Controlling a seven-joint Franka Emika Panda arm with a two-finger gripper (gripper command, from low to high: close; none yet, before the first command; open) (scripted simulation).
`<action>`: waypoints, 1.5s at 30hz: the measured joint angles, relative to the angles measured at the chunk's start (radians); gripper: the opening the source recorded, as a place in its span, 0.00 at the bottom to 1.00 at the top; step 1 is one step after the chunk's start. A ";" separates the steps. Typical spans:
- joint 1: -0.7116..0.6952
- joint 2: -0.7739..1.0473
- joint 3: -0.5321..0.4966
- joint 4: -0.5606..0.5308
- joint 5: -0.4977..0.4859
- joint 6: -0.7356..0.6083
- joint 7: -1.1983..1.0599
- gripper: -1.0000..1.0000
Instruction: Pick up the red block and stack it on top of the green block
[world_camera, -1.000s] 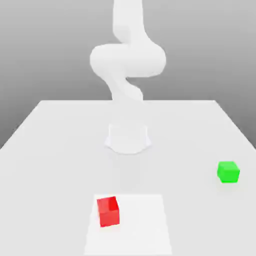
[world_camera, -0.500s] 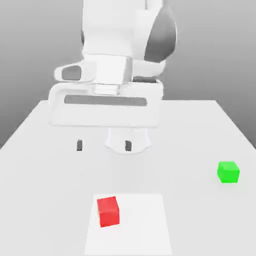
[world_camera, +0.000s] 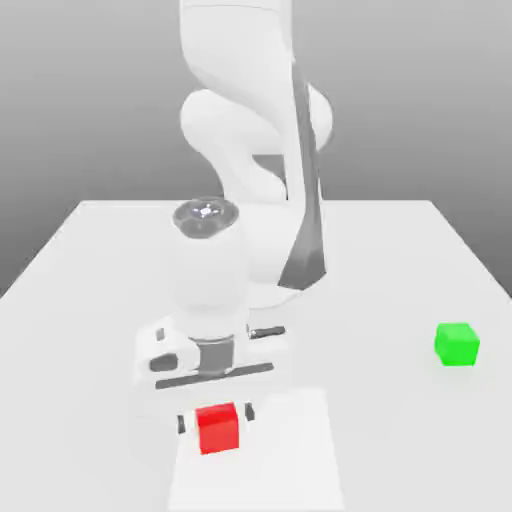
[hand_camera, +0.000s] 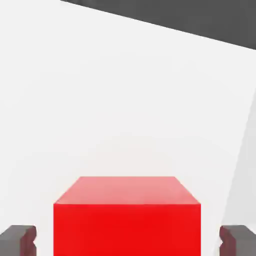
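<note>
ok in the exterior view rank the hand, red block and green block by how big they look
1. hand, clearly largest.
2. and 3. red block and green block look about alike; the red one sits nearer the camera, so I won't rank them.

Red block (world_camera: 218, 428) plain bright red, green block (world_camera: 457, 343) plain bright green. Arm (world_camera: 245, 150) white with a grey stripe; table (world_camera: 90, 300) white, backdrop grey.
</note>
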 joint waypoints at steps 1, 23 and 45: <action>0.000 0.000 0.000 0.000 -0.001 0.000 0.001 0.00; 0.439 -0.307 0.191 -0.050 -0.028 -0.253 -0.297 0.00; 0.770 -0.159 0.324 -0.055 -0.174 -0.109 -0.473 1.00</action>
